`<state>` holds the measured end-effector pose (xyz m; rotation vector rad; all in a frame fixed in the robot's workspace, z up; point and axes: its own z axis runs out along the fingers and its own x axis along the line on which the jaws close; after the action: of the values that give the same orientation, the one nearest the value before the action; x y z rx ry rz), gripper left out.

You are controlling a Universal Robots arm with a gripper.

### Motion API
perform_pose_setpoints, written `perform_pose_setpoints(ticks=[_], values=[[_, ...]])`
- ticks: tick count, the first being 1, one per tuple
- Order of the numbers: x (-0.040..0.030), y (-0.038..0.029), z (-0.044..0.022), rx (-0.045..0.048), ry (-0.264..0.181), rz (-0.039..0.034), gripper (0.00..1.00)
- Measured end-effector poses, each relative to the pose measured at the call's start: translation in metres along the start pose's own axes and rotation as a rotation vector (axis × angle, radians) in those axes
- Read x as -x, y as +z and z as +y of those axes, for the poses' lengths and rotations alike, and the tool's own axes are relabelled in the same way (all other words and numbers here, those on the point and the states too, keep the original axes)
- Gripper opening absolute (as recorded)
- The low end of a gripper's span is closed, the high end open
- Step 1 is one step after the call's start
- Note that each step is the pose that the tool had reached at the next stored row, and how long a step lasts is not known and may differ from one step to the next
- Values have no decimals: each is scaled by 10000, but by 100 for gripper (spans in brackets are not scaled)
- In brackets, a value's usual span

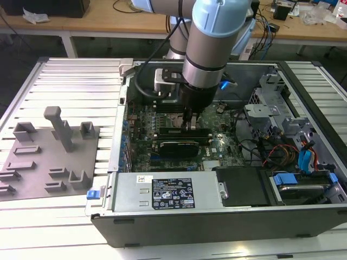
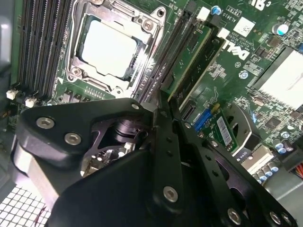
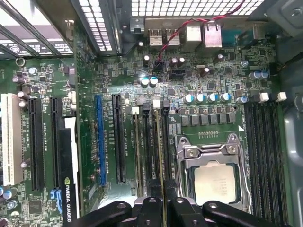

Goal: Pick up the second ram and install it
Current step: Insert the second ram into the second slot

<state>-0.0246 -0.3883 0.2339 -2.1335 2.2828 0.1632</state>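
Note:
The second ram (image 3: pixel 160 146) is a thin green stick seen edge-on, standing in the black slots beside the processor socket (image 3: pixel 213 175). In the second wrist view the second ram (image 2: pixel 189 61) shows its green face, running from a white end clip down to the fingertips. My gripper (image 3: pixel 164 204) is shut on its near end, one black finger (image 3: pixel 150 206) on each side. In the exterior view my gripper (image 1: pixel 191 123) reaches straight down into the open computer case, onto the motherboard (image 1: pixel 217 146). Whether the stick is fully seated in its slot I cannot tell.
A graphics card (image 1: pixel 176 146) lies just in front of the gripper. More black memory slots (image 3: pixel 265 156) run on the socket's other side. A power supply (image 1: pixel 168 192) lines the case's front, with cables and drive cages (image 1: pixel 282 146) at the exterior view's right. A grey holder tray (image 1: pixel 49 157) sits at its left.

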Motion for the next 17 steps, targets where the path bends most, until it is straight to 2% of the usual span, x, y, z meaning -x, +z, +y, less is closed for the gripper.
perform_pose_setpoints(ticks=[6,13,17], values=[[-6,63,-3,2,0,-8,14],[-5,69,-4,1,1,-10,14],[-3,96,-3,0,17,-16,14]])
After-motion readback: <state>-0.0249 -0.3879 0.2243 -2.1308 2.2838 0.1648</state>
